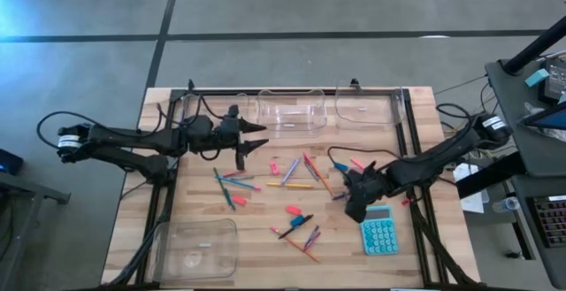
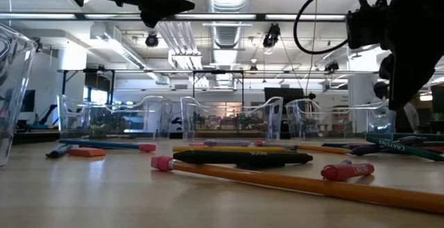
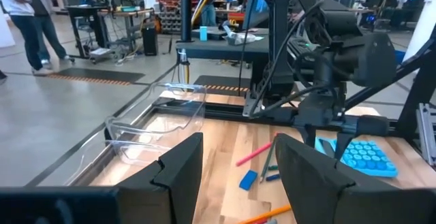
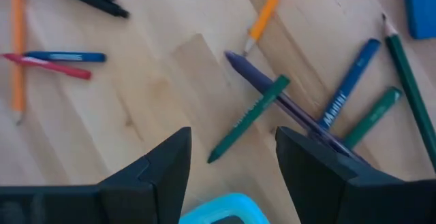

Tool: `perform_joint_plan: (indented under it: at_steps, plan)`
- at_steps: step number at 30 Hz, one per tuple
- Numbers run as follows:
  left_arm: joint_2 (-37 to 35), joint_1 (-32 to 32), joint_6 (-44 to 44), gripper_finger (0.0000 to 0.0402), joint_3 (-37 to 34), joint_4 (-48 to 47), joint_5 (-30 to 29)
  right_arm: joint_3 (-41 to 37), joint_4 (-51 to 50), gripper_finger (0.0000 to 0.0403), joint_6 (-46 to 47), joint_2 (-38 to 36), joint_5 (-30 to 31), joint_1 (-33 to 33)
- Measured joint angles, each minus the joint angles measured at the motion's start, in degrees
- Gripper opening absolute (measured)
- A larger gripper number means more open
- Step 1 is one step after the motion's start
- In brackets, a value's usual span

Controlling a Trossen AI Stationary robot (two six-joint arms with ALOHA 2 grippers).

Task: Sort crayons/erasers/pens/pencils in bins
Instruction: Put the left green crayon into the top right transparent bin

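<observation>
Pens, pencils, crayons and erasers lie loose on the middle of the wooden table (image 1: 265,264). My right gripper (image 1: 354,210) hangs open and slanted down over their right end, next to the teal calculator (image 1: 378,235). In its wrist view the open fingers (image 4: 231,139) stand above a green stick (image 4: 248,118) that lies across a dark purple pen (image 4: 272,91), touching neither. My left gripper (image 1: 252,145) is open and level, high over the table's far left, in front of the clear bins (image 1: 287,114); nothing is between its fingers (image 3: 238,146).
Three clear bins line the far edge (image 1: 367,105) and a fourth (image 1: 196,247) stands at the near left. A black pen (image 2: 243,157), a long orange pencil (image 2: 298,181) and a red crayon (image 2: 347,170) lie near the front. A person (image 3: 27,20) stands beyond the table.
</observation>
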Motion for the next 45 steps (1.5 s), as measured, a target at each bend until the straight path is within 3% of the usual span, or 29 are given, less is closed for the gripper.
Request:
perform_joint_plan:
  at_steps: [10, 41, 45]
  plan:
    - [0.11, -0.47, -0.02, 0.0170, -0.13, -0.01, 0.04, 1.02, -1.11, 0.0203, 6.89, 4.59, 0.49, 0.38]
    - [0.11, -0.95, -0.15, 0.0170, -0.42, -0.07, 0.04, 0.93, 4.44, 0.0203, 9.77, 13.75, 0.59, 1.39]
    - [0.11, -0.95, -0.15, 0.0170, -0.42, -0.09, 0.04, 0.91, 4.80, 0.0186, 9.75, 14.78, 0.59, 1.36]
